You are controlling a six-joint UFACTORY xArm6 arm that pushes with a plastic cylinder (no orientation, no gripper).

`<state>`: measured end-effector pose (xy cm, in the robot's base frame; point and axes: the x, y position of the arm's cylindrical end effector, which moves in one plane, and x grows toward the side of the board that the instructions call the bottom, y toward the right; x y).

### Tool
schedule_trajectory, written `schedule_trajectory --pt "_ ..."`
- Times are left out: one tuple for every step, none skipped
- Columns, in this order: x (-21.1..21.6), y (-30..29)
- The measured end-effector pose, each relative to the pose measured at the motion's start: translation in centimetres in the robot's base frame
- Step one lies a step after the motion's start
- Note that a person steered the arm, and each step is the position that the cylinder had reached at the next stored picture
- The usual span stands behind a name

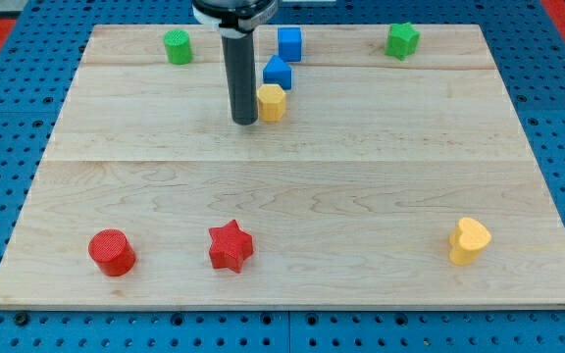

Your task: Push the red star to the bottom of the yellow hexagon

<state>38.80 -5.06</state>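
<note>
The red star (pixel 231 245) lies near the view's bottom, left of centre, on the wooden board (pixel 292 196). The yellow hexagon (pixel 272 101) sits near the view's top, centre-left. My tip (pixel 244 121) stands just left of the yellow hexagon, very close to it or touching it, far above the red star in the view. The dark rod rises from the tip to the view's top edge.
A blue block (pixel 278 72) touches the hexagon's top; a blue cube (pixel 289 43) is above that. A green cylinder (pixel 177 46) is top left, a green star (pixel 402 39) top right. A red cylinder (pixel 112 252) is bottom left, a yellow heart (pixel 469 240) bottom right.
</note>
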Motion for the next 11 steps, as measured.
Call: schedule_trajectory --pt "7.5 8.2" --pt "16.3 10.6" --pt "23.0 4.6" --pt "20.2 0.8" --pt "14.7 -1.6" --pt "12.5 -4.2" --pt "13.9 -5.2" --pt "15.2 -8.3" --pt "12.6 -12.3" --pt "8.5 -8.8" --pt "7.5 -3.8"
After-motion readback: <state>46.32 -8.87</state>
